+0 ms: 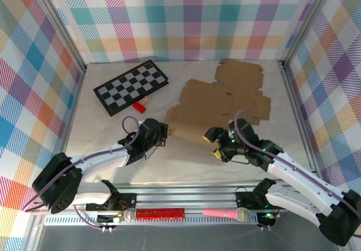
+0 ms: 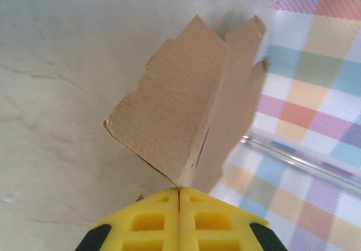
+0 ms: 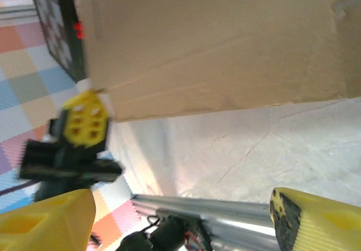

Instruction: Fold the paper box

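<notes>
While the left gripper (image 1: 162, 130) is pinched shut on the near-left corner of the cardboard box blank (image 1: 225, 100), holding that flap tilted up off the table, the blank lies mid-right. The right gripper (image 1: 215, 145) hovers with its jaws apart just beside the near edge. Folding looks barely begun. The next move probably calls for pinning the panel so the flap creases.

We see bright, even light with faint shadows beneath the cardboard box blank (image 1: 208, 104). Our right wrist view is blurred in part; the left wrist background looks soft.
</notes>
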